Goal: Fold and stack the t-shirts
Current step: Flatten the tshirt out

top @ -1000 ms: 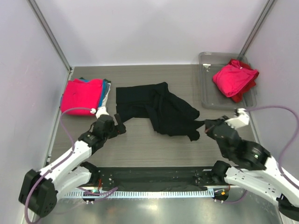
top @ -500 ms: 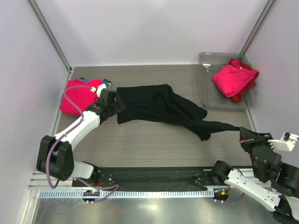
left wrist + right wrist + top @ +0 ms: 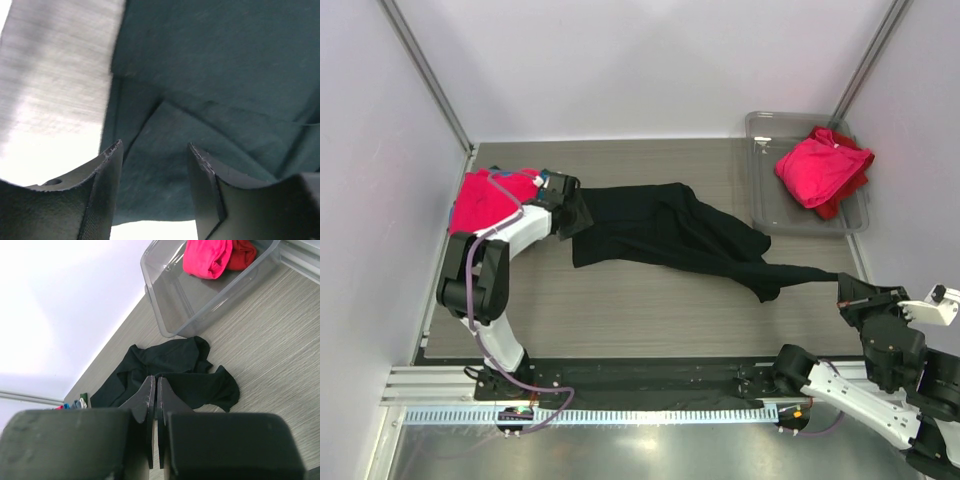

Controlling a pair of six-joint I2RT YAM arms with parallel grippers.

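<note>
Right tool [image 3: 842, 291], near the front-right edge of the table [image 3: 650, 315], is pinched shut on a drawn-out corner of the black shirt [image 3: 660, 230]. The wrist view shows its fingers [image 3: 145, 397] pressed together. The shirt lies crumpled across mid-table, with one strip stretched toward that tool. Left tool [image 3: 570, 205] sits at the shirt's left edge, jaws parted, with dark cloth visible between its fingers [image 3: 107, 170]; contact cannot be told. Just beyond, at far left, lies a folded stack [image 3: 485, 200], pink on top. At far right, a clear tray [image 3: 765, 150] holds a pink shirt [image 3: 820, 165] over a red shirt [image 3: 842, 207].
</note>
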